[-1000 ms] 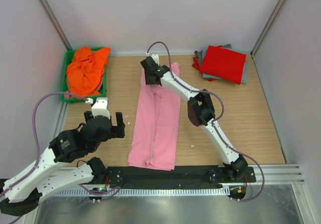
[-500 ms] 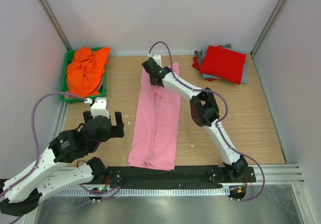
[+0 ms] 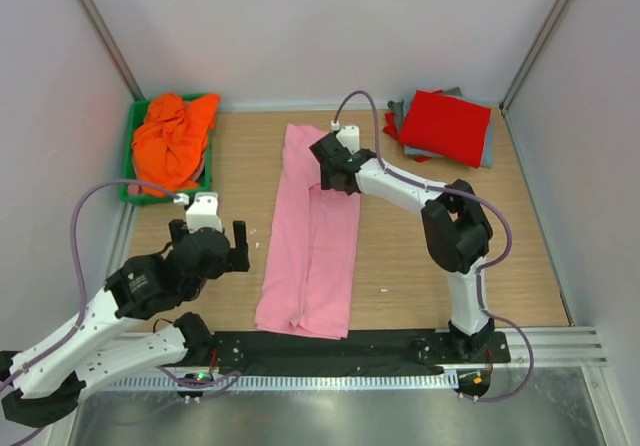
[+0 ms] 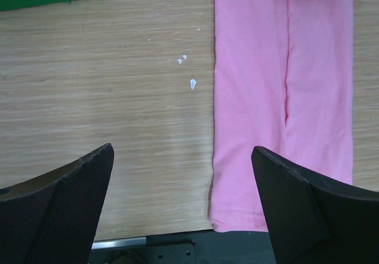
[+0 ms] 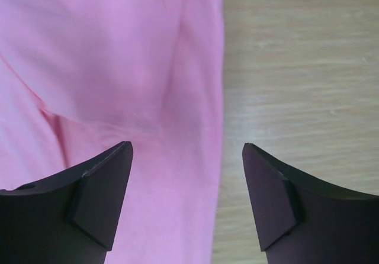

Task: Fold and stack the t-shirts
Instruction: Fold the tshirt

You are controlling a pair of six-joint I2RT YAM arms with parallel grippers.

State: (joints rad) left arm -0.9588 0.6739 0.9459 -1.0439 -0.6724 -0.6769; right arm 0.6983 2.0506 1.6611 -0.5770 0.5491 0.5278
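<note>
A light pink t-shirt [image 3: 312,238] lies folded into a long strip down the middle of the table; it also shows in the left wrist view [image 4: 284,98] and the right wrist view [image 5: 118,68]. My right gripper [image 3: 332,169] is open and empty above the strip's upper right edge. My left gripper [image 3: 211,238] is open and empty over bare wood left of the strip's near end. A bright orange t-shirt [image 3: 172,142] is bunched in the green bin [image 3: 130,181]. A folded red t-shirt [image 3: 446,124] lies on a grey one [image 3: 487,152] at the back right.
A black beam [image 3: 330,348] runs along the table's near edge. Small white specks [image 4: 190,80] lie on the wood left of the pink shirt. White walls enclose the table on three sides.
My right gripper has pulled back from the pink shirt's far end toward the right and nearer, its elbow swinging right. The shirt's top end now lies uncovered. The left arm has barely moved.
</note>
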